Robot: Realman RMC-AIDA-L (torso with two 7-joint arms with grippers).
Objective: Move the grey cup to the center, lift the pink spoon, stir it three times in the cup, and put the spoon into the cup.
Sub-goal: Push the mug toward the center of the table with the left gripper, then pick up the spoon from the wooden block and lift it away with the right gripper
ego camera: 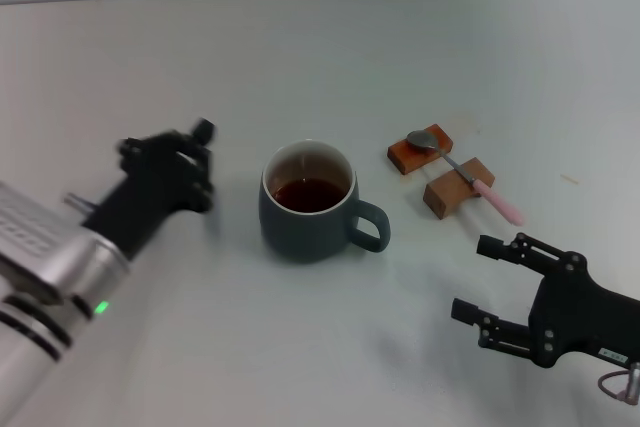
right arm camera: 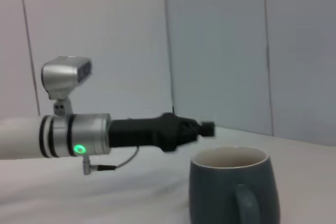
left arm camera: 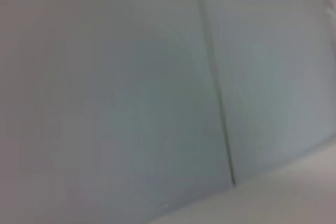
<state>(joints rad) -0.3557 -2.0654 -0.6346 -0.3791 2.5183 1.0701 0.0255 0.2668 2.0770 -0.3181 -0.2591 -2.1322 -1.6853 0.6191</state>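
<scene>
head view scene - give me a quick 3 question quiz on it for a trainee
1. True or false: the pink spoon lies across two brown wooden blocks.
2. Which way does the grey cup turn its handle? A) toward the left gripper B) toward the right gripper's side C) toward the far wall
3. Fill in: the right gripper sits nearer the robot than the spoon, with its fingers ____.

Key
1. True; the metal bowl rests on the farther block, the neck on the nearer one.
2. B; the left gripper is on the cup's other side, apart from it.
3. open
</scene>
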